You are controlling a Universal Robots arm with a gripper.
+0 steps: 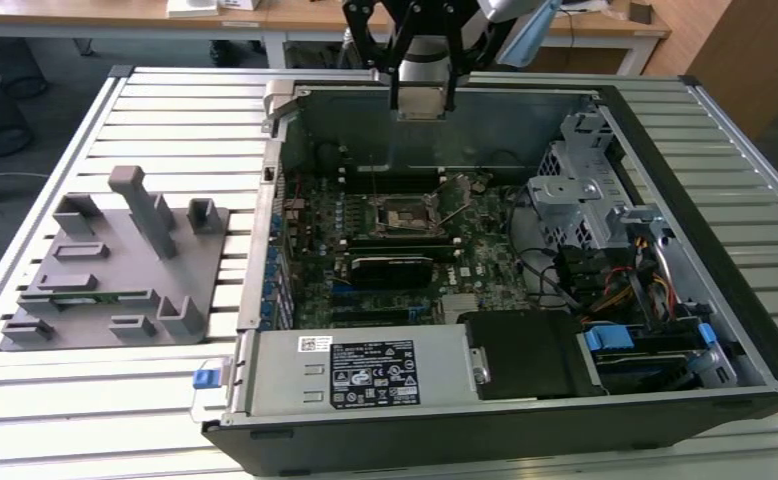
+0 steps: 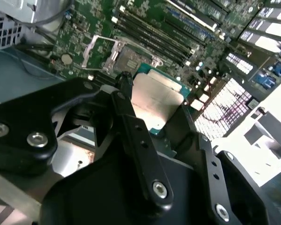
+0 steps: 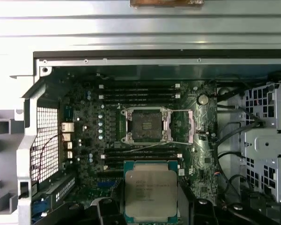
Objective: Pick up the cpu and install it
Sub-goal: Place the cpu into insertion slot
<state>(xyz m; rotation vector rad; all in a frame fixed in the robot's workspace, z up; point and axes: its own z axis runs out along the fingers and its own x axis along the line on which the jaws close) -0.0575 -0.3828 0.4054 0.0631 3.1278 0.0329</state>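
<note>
Looking at the exterior view, I see my gripper (image 1: 423, 92) high above the open case (image 1: 496, 435), over the case edge farthest from that camera. The jaws are pinching the cpu (image 3: 151, 190) by two opposite sides, and its silvery top faces the first wrist view. The cpu hangs in the air, clear of the motherboard (image 3: 89, 140), touching only the fingers (image 2: 131, 122). The socket (image 3: 147, 125) sits mid-board between memory slots (image 3: 140, 91), its metal frame flipped aside, well apart from the cpu. A grey tray (image 1: 109, 270) lies on the table (image 1: 162, 100) beside the case, toward the table's edge on the exterior view's left.
</note>
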